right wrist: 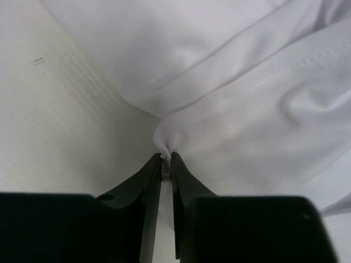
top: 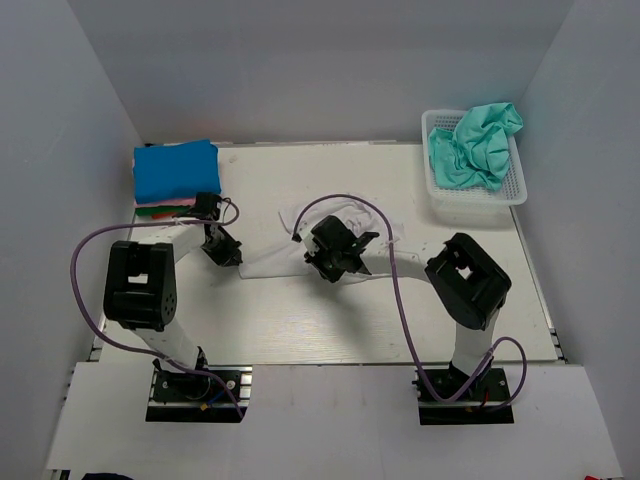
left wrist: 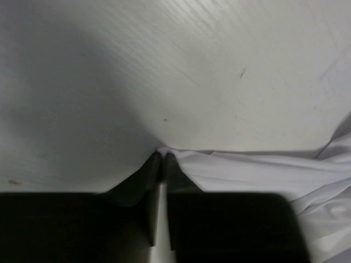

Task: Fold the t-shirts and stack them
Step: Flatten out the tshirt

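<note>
Left pincer (left wrist: 163,156) is closed on a corner of the white t-shirt (left wrist: 258,170). Only a thin slit shows between the fingers, with the cloth edge tucked at the tips. Right pincer (right wrist: 167,159) is closed too, nipping a small pucker of the same shirt.

Step in hand, by judgement: a two-point hold on one edge, ready to lift and lay a fold. To do it well:
- move both arms together at equal height
- hold the edge taut between them without stretching it
- carry it over the shirt's body
- lower it flat before letting go

The left hold looks slight, just a corner, so a jerk may slip it.

Positions from above: the shirt lies crumpled mid-worktop (top: 330,320). It spreads toward 3 o'clock from the left pincer and toward 12 to 3 o'clock from the right pincer. At 10 o'clock sits the folded stack (top: 160,208), with the blue t-shirt (top: 175,168) on top. At 2 o'clock the teal-green t-shirt (top: 475,145) lies bunched in the basket (top: 478,197), not yet folded.
</note>
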Tool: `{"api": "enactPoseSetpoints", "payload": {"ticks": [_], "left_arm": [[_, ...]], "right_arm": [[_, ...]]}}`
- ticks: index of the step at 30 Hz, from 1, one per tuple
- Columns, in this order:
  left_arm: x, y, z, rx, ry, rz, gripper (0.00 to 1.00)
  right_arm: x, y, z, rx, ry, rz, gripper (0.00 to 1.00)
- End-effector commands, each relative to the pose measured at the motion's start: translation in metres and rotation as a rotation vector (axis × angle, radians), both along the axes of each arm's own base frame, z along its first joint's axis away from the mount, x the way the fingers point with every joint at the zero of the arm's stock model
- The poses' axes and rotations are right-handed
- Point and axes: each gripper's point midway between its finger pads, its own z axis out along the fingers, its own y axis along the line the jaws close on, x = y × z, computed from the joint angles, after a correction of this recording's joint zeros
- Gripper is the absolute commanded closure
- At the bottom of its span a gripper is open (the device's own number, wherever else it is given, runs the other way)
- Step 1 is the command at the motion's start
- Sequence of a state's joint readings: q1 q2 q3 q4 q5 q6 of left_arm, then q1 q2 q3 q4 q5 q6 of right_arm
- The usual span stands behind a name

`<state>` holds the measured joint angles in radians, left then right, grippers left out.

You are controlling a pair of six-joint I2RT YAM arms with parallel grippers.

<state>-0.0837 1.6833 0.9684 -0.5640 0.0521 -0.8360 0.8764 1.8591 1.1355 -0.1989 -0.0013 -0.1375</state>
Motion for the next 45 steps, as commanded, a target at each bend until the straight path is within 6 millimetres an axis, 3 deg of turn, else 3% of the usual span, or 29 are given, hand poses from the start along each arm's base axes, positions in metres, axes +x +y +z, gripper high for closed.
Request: {"api": "enactPoseSetpoints", "payload": {"ticks": [1,2,3,7,8,10,11,16,18,19,20,21,22,23,27,28,30,31,33,34,36,37,38,40,41,45], "left_arm": [[0.008,-0.002,-0.001,0.003,-0.017,-0.004,1.00],[0.007,-0.004,-0.001,-0.013,-0.015,-0.009,1.00],[0.011,-0.006,0.006,-0.017,-0.047,-0.039,1.00],[0.030,-0.012,0.037,-0.038,-0.174,-0.093,1.00],[0.039,-0.013,0.057,-0.037,-0.231,-0.102,1.00],[0.048,-0.011,0.077,-0.019,-0.287,-0.114,1.00],[0.060,-0.009,0.097,-0.003,-0.344,-0.124,1.00],[0.082,-0.001,0.174,0.058,-0.545,-0.122,1.00],[0.091,0.008,0.198,0.111,-0.606,-0.109,1.00],[0.091,0.011,0.209,0.124,-0.624,-0.098,1.00],[0.096,0.017,0.223,0.162,-0.652,-0.084,1.00],[0.099,0.021,0.232,0.184,-0.672,-0.080,1.00],[0.104,0.026,0.249,0.210,-0.708,-0.053,1.00],[0.106,0.029,0.257,0.223,-0.725,-0.039,1.00],[0.115,0.038,0.305,0.267,-0.852,-0.006,1.00],[0.113,0.041,0.326,0.284,-0.895,0.008,1.00],[0.108,0.046,0.368,0.302,-0.993,0.040,1.00],[0.102,0.049,0.387,0.313,-1.034,0.050,1.00],[0.093,0.048,0.424,0.310,-1.141,0.050,1.00],[0.088,0.047,0.441,0.311,-1.190,0.038,1.00],[0.066,0.042,0.481,0.304,-1.314,0.006,1.00],[0.056,0.040,0.497,0.294,-1.359,0.001,1.00],[0.049,0.039,0.506,0.304,-1.389,-0.015,1.00],[0.019,0.043,0.539,0.326,-1.477,-0.010,1.00],[0.010,0.044,0.549,0.340,-1.502,-0.012,1.00],[-0.042,0.048,0.591,0.361,-1.635,-0.003,1.00]], "right_arm": [[-0.003,-0.020,-0.017,-0.070,-0.002,-0.052,0.84],[-0.002,-0.019,-0.013,-0.060,-0.012,-0.056,0.95],[0.001,-0.016,-0.004,-0.035,-0.022,-0.069,1.00],[0.014,-0.003,0.054,0.101,-0.100,-0.114,1.00],[0.016,0.002,0.077,0.155,-0.128,-0.114,1.00],[0.028,-0.004,0.098,0.196,-0.172,-0.174,1.00],[0.034,-0.007,0.126,0.247,-0.220,-0.209,1.00],[0.071,-0.053,0.186,0.320,-0.322,-0.451,1.00],[0.090,-0.091,0.210,0.314,-0.395,-0.606,1.00],[0.094,-0.100,0.215,0.317,-0.406,-0.655,1.00],[0.107,-0.131,0.220,0.281,-0.462,-0.775,1.00],[0.108,-0.143,0.238,0.310,-0.495,-0.822,1.00],[0.110,-0.151,0.244,0.312,-0.512,-0.851,1.00],[0.117,-0.173,0.254,0.302,-0.552,-0.928,1.00],[0.119,-0.203,0.310,0.345,-0.693,-0.989,1.00],[0.119,-0.209,0.334,0.387,-0.737,-1.007,1.00],[0.115,-0.217,0.357,0.398,-0.789,-1.000,1.00],[0.110,-0.222,0.387,0.447,-0.834,-1.002,1.00],[0.104,-0.217,0.413,0.509,-0.874,-0.945,1.00],[0.091,-0.221,0.440,0.582,-0.907,-0.924,1.00],[0.079,-0.214,0.465,0.610,-0.953,-0.818,1.00],[0.065,-0.217,0.488,0.664,-0.982,-0.789,1.00],[0.060,-0.216,0.496,0.680,-0.995,-0.761,1.00],[0.037,-0.225,0.526,0.719,-1.057,-0.719,1.00],[0.023,-0.231,0.545,0.758,-1.096,-0.703,1.00],[-0.021,-0.229,0.587,0.840,-1.179,-0.529,1.00]]}}
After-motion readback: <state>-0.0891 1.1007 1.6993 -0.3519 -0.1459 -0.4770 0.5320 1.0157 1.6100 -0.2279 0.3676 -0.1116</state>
